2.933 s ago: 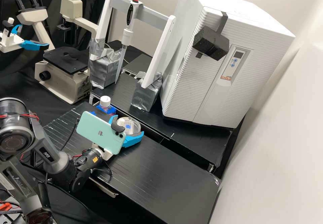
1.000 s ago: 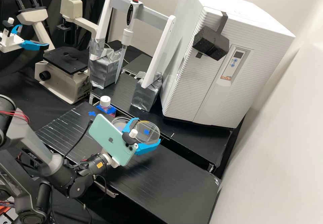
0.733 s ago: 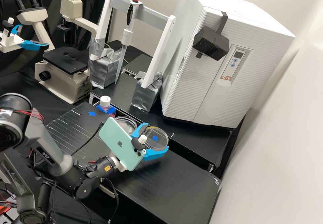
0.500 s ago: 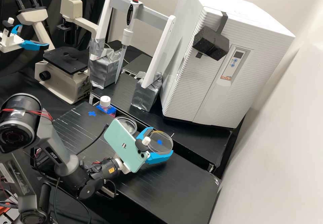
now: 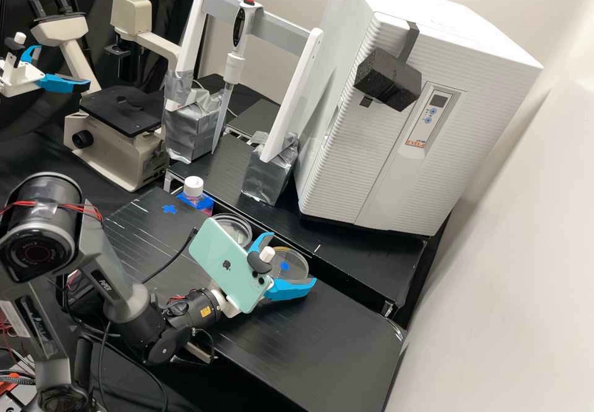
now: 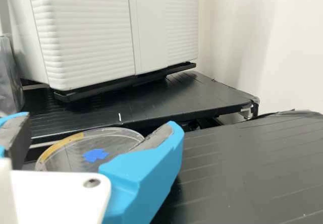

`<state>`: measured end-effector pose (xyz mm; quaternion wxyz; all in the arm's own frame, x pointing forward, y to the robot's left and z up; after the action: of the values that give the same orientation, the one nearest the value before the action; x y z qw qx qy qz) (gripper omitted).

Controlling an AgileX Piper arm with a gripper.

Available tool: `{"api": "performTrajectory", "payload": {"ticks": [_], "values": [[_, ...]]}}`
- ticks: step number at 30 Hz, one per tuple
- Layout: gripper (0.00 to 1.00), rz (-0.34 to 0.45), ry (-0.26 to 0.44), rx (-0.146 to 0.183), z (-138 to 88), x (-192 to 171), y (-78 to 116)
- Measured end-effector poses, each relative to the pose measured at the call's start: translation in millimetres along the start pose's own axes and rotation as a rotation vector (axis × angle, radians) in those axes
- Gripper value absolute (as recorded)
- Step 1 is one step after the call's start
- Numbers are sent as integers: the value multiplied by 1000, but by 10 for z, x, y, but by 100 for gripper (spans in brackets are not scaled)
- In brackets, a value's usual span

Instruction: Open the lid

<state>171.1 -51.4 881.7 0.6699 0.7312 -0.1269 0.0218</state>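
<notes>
1. While the blue fingers (image 6: 146,176) stand apart, the claw (image 5: 294,258) is low above the black bench (image 5: 309,344), and its opening has the task's lid in it.
2. The clear round lid (image 5: 298,268) is between the two fingers and reaches beyond them; it bears a blue mark and has a yellowish part on its edge. One pad shows a narrow gap to the lid; whether the other pad touches it, I cannot tell. Whether the lid lies fully on the bench, I also cannot tell.
3. Just behind the claw, the arm carries a pale green phone (image 5: 226,265).
4. Near the claw, on its left, stands a clear round dish (image 5: 239,227), separate from the lid and partly hidden by the phone.
5. Farther to the claw's left is a white-capped bottle (image 5: 195,198).
6. Well ahead of the claw stands a large white cabinet (image 5: 402,177); ahead and to its left, an upright pipette (image 5: 234,72) is in a white frame (image 5: 291,106).
</notes>
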Motion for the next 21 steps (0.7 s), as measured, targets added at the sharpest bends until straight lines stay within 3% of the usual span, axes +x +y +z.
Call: {"api": "performTrajectory", "payload": {"ticks": [8, 14, 21], "values": [[100, 5, 14, -8, -33, -6, 7], [100, 56, 74, 4, -189, -107, 91], [100, 99, 240, 25, -549, -343, 121]]}}
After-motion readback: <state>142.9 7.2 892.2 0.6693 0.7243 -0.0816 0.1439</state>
